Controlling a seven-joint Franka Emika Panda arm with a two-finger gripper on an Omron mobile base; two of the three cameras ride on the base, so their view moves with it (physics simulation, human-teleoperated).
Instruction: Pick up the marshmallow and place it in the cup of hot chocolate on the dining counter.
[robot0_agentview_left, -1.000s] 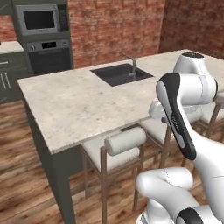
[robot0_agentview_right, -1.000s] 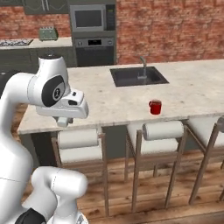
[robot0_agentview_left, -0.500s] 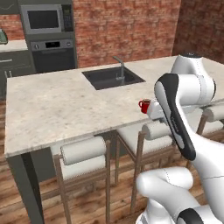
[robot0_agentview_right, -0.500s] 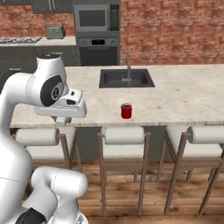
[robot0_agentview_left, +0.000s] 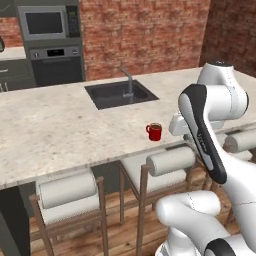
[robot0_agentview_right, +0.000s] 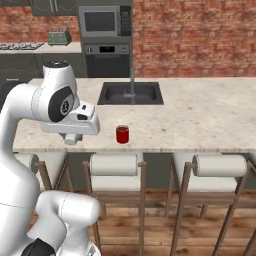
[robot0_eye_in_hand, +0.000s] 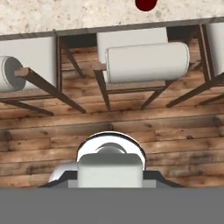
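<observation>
Expecting a light, squashy marshmallow, we'd pinch its flat sides gently, then drop it in the cup (robot0_agentview_left: 154, 131) on the counter (robot0_agentview_left: 60, 130); gripper state: can't tell.

The white jointed arm (robot0_agentview_right: 55, 102) is folded at mid-left of the right base view, wrist level, hand pointing downward.
</observation>
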